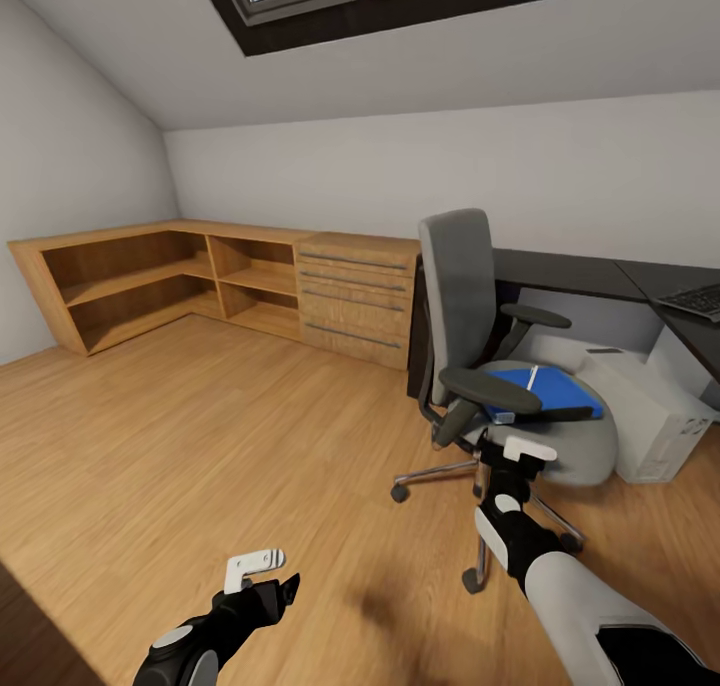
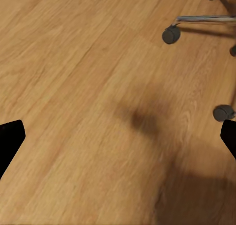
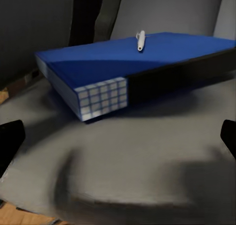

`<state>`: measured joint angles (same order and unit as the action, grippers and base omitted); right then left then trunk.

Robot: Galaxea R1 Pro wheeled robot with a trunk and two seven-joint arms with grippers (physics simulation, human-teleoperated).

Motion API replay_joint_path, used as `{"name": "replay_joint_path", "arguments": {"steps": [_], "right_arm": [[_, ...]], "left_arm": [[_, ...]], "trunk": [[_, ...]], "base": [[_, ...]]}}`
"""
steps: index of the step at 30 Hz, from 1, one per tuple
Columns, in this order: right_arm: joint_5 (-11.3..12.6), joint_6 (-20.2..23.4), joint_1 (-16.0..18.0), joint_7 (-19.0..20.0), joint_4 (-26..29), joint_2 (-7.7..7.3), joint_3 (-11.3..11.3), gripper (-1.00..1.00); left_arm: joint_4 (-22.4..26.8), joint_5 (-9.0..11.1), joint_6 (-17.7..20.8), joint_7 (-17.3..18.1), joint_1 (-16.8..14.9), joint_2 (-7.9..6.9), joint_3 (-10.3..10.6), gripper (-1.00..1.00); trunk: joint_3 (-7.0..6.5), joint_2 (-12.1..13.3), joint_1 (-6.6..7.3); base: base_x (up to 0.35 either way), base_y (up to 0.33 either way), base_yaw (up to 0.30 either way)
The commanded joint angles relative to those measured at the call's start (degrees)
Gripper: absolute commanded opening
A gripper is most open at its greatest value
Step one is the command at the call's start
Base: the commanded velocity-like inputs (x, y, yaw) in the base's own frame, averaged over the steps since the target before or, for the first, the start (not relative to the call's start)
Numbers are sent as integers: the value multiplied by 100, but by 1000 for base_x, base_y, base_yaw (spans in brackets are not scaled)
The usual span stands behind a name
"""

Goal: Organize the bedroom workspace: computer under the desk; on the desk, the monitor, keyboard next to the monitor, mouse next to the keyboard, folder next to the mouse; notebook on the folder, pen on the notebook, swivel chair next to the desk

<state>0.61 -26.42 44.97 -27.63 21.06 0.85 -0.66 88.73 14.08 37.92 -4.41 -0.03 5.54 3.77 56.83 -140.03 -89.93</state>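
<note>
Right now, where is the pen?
The pen lies on top of the blue folder on the chair seat, at the right of the head view, just beyond the right hand.

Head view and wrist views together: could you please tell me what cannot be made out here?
- Keyboard: cut off by the head view's right edge.
- Desk: partly hidden behind the chair.
- Blue stack under the pen: folder and notebook cannot be told apart.
- Right pincer: only fingertips show.
</note>
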Motion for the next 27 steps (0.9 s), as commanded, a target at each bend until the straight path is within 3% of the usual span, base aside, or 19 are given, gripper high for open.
{"name": "replay_joint_path", "arguments": {"steps": [1,11,27], "right_arm": [[7,-25,3,-6,5,2,-6,100],[9,-31,3,-6,14,2,-9,100],[18,-303,3,17,-20,27,-14,100]], "left_arm": [[7,56,22,-48,1,3,5,100],[4,52,22,-51,0,9,10,100],[4,59,21,-42,2,7,1,100]], "trunk": [[-14,40,23],[-194,441,243],[-194,441,243]], "base": [[7,0,0],[1,0,0],[43,0,0]]}}
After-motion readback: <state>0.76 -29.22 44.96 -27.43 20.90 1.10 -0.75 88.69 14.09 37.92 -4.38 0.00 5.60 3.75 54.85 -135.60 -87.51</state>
